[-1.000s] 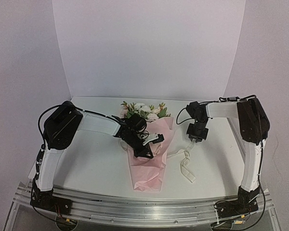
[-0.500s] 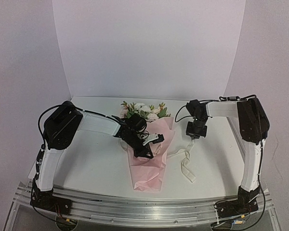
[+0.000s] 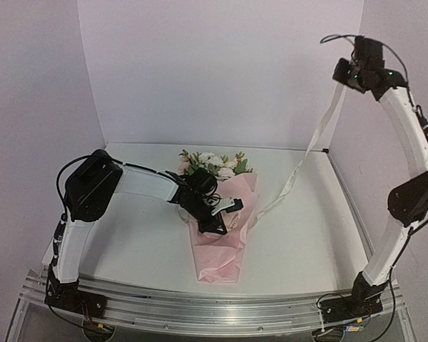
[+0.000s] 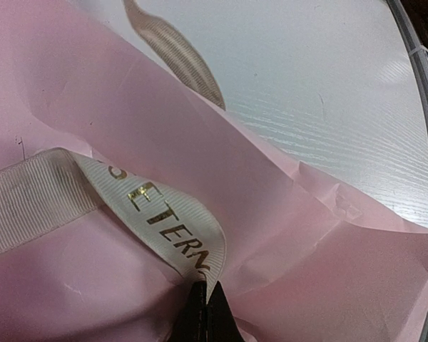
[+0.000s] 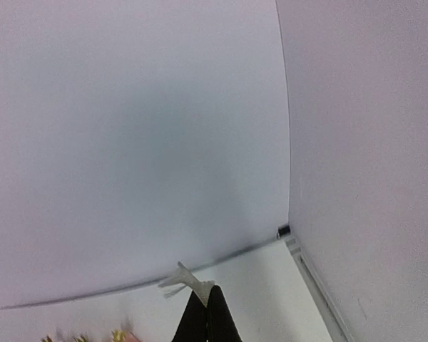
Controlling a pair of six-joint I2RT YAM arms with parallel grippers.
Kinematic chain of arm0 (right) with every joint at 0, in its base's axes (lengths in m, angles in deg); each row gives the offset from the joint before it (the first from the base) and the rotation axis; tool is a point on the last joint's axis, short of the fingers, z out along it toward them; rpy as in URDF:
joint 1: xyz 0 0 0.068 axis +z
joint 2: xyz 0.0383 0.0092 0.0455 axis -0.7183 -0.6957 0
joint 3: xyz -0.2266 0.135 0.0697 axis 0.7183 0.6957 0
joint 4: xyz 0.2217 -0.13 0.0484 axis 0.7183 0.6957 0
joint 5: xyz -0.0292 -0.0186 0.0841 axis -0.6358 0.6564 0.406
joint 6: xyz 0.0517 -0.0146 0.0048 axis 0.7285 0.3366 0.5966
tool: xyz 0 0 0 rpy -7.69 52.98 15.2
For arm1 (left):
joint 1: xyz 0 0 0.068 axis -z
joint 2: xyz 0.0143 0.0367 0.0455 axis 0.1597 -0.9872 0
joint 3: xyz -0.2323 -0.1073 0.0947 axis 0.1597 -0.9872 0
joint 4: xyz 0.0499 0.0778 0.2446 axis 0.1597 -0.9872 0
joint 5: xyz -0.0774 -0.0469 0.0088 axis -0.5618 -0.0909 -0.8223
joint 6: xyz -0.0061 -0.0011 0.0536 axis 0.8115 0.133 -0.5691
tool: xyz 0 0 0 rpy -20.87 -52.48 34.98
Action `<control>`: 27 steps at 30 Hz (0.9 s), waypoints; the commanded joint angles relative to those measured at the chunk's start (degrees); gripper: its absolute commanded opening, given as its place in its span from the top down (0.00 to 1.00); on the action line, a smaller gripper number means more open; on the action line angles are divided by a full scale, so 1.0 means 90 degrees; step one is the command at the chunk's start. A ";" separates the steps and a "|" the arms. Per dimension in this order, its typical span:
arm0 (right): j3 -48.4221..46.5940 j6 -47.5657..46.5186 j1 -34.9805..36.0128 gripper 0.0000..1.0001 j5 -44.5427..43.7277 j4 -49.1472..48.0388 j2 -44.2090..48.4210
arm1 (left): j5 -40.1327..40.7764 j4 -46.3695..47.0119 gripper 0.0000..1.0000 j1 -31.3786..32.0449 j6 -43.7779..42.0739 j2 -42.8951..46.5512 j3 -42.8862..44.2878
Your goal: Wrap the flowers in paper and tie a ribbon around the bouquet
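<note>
Ribbon [image 5: 180,280] in right end effector [image 5: 205,305] (aloft)

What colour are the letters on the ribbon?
Shiny gold letters on the cream ribbon, clearest in the left wrist view.

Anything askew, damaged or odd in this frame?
Nothing looks damaged or spilled. The one striking thing is the ribbon. It runs nearly straight through the air from the bouquet up to the right gripper, high by the back wall. The left gripper pinches it against the paper.
</note>
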 commanded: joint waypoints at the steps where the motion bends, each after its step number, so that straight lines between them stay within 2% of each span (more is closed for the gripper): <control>1: -0.1501 -0.1147 0.0165 1.00 -0.0460 0.0196 0.0232 | 0.0468 -0.0054 1.00 -0.0032 -0.0128 0.0143 -0.0138; 5: -0.1530 -0.1078 0.0167 1.00 0.0203 0.0063 0.0402 | 0.0454 -0.0074 1.00 -0.0036 -0.0135 0.0136 -0.0107; 9: -0.0271 -0.0500 0.0354 1.00 0.1136 -0.0227 0.0629 | 0.0464 -0.0108 1.00 -0.0035 -0.0165 0.0124 -0.0019; 12: 0.0034 -0.0547 0.0980 1.00 0.1373 -0.0489 0.0356 | 0.0483 -0.0143 1.00 -0.0036 -0.0206 0.0150 0.0007; 15: -0.0606 -0.0359 0.1481 1.00 0.1814 -0.0653 -0.0271 | 0.0507 -0.0164 1.00 -0.0032 -0.0268 0.0214 -0.0004; 20: -0.2232 0.0150 0.2230 1.00 0.2873 -0.0974 -0.1892 | 0.0681 -0.0273 1.00 0.0132 -0.0700 0.0367 -0.0090; 23: -0.2280 0.0692 0.2598 1.00 0.3580 -0.1752 -0.2523 | 0.0799 -0.0284 1.00 0.0258 -0.1040 0.0489 -0.0251; 27: -0.2368 0.0961 0.3313 1.00 0.4008 -0.2570 -0.3199 | 0.0899 -0.0260 1.00 0.0365 -0.1353 0.0578 -0.0434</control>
